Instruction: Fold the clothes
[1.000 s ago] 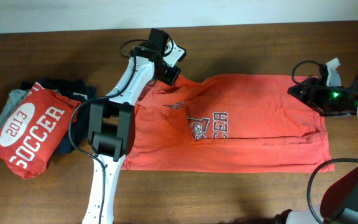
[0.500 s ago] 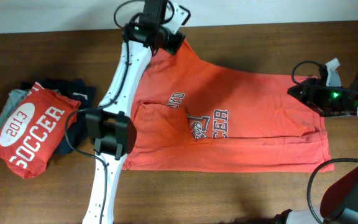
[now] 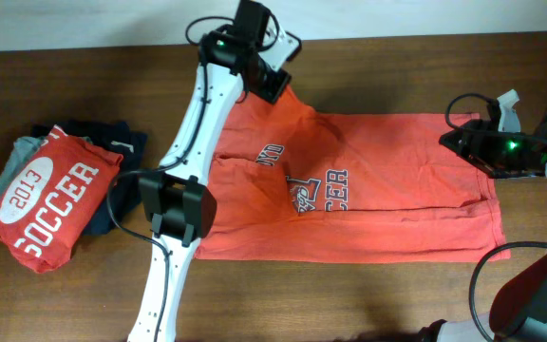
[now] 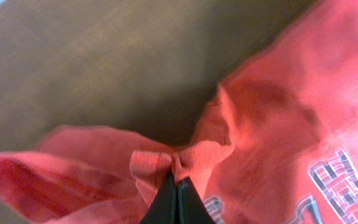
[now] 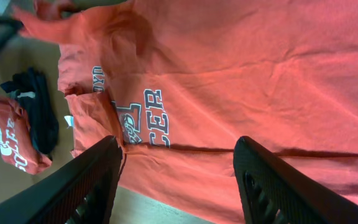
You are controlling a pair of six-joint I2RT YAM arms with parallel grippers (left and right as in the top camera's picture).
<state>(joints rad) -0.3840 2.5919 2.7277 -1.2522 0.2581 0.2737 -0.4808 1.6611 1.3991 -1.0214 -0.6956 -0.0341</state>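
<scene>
The clothes, one orange-red T-shirt (image 3: 378, 195) with a dark chest print (image 3: 323, 190), lie spread across the table's middle and right. My left gripper (image 3: 275, 87) is at the shirt's far left corner, shut on a pinch of its fabric. In the left wrist view the fingertips (image 4: 177, 190) meet on a bunched fold of the shirt (image 4: 185, 155), lifted off the wood. My right gripper (image 3: 459, 136) hovers over the shirt's right edge, open. The right wrist view shows its fingers (image 5: 95, 180) wide apart above the shirt (image 5: 241, 74), holding nothing.
A folded red shirt printed "2013 SOCCER" (image 3: 50, 195) lies at the left on folded dark navy (image 3: 117, 142) and grey (image 3: 3, 176) garments. My left arm (image 3: 183, 190) stretches along the shirt's left edge. The table's far edge (image 3: 397, 38) runs just behind the left gripper.
My left gripper carried the shirt's corner toward the table's far edge, then came slightly back and to the right, opening out the shirt's upper left part. The right arm stayed still.
</scene>
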